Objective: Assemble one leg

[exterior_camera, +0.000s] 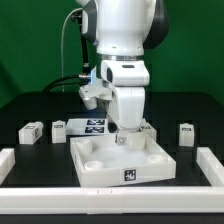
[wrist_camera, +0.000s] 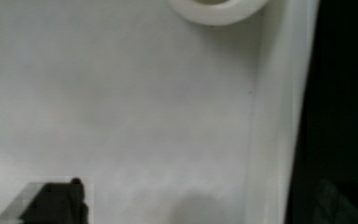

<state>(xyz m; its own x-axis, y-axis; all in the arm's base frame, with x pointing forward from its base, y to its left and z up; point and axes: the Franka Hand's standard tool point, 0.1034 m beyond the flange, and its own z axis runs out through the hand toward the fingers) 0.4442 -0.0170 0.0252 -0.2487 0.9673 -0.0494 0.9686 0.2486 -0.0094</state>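
Observation:
The large white square panel [exterior_camera: 120,160] with round corner sockets lies in the middle of the table. My gripper [exterior_camera: 122,136] hangs low over its far edge. In the wrist view the panel's flat top [wrist_camera: 140,110] fills the picture, with one socket [wrist_camera: 220,8] ahead. One dark fingertip [wrist_camera: 51,205] shows at the edge; the other is lost against the black table. The panel's far edge is between the open fingers. Small white legs with tags stand on the table: two at the exterior view's left [exterior_camera: 29,132] [exterior_camera: 58,128] and one at its right [exterior_camera: 186,132].
The marker board [exterior_camera: 92,125] lies behind the panel, towards the exterior view's left. A white block [exterior_camera: 148,128] stands by the panel's far right corner. A low white rail [exterior_camera: 110,201] runs along the front and both sides of the black table.

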